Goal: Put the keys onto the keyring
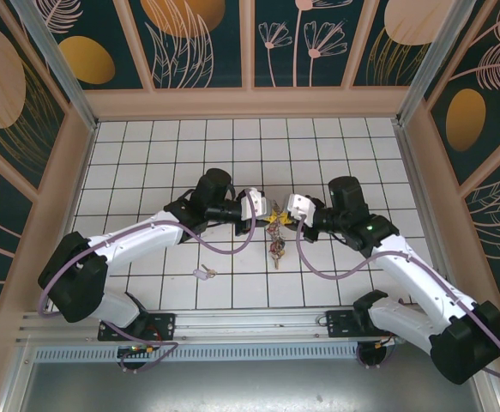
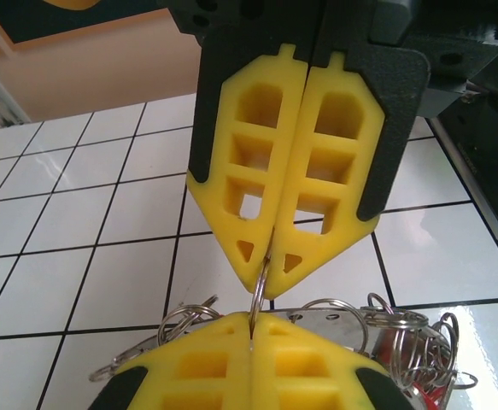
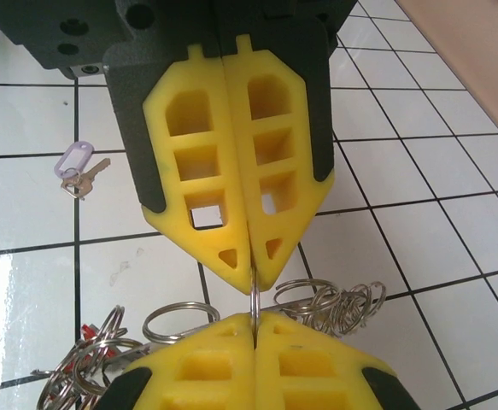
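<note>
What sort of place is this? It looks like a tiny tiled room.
Probably a small robot test booth, not a real room: a white tiled floor boxed in by flower-painted wall panels, with a left arm and a right arm bolted to a metal rail at its near edge.

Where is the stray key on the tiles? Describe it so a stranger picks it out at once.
On the white tiled floor, look toward the front edge, just nearer than the left arm's sagging purple cable. A single key with a pale lilac tag lies there. Unlike the bunch of keys to its right, under the meeting jaws, it lies alone.
</note>
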`<move>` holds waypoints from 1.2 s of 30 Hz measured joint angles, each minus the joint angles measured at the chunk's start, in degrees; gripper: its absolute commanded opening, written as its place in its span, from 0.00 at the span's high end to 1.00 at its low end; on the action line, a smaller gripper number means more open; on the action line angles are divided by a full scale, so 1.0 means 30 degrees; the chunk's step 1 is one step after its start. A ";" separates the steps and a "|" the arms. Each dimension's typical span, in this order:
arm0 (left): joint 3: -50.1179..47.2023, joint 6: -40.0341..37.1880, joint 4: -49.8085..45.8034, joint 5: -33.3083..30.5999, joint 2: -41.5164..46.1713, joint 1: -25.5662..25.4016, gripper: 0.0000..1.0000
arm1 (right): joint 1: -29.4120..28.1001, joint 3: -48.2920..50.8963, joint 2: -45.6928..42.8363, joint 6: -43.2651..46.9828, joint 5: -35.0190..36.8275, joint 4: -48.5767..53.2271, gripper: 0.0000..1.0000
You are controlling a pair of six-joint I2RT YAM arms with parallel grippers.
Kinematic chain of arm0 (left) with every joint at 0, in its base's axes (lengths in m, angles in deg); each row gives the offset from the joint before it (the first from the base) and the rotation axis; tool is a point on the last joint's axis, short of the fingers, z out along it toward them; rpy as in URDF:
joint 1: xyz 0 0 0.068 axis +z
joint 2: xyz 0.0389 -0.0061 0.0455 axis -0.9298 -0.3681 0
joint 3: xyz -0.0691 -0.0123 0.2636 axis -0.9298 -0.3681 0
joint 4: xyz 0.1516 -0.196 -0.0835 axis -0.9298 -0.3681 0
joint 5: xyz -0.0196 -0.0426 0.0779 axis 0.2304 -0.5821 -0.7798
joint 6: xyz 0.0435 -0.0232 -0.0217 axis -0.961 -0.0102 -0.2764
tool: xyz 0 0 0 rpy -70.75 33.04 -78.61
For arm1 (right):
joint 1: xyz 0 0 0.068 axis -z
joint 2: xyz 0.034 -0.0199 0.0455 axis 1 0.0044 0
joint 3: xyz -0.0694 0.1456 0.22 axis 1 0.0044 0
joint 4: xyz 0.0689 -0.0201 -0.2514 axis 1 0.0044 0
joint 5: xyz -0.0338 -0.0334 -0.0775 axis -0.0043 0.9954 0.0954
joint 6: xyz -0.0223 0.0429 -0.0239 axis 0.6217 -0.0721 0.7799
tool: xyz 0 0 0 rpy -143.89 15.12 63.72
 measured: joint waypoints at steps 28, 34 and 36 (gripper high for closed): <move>-0.1333 0.2484 0.3242 0.0874 0.1260 0.0000 0.85 | 0.0823 0.3687 -0.2703 -0.5129 -0.4663 -0.8306 1.00; -0.1479 0.2623 0.3738 0.1537 0.1260 0.0102 0.76 | 0.0838 0.3708 -0.2834 -0.5027 -0.4641 -0.8422 1.00; -0.1479 0.2652 0.3752 0.1807 0.1260 0.0146 0.75 | 0.0831 0.3774 -0.2914 -0.4969 -0.4648 -0.8422 1.00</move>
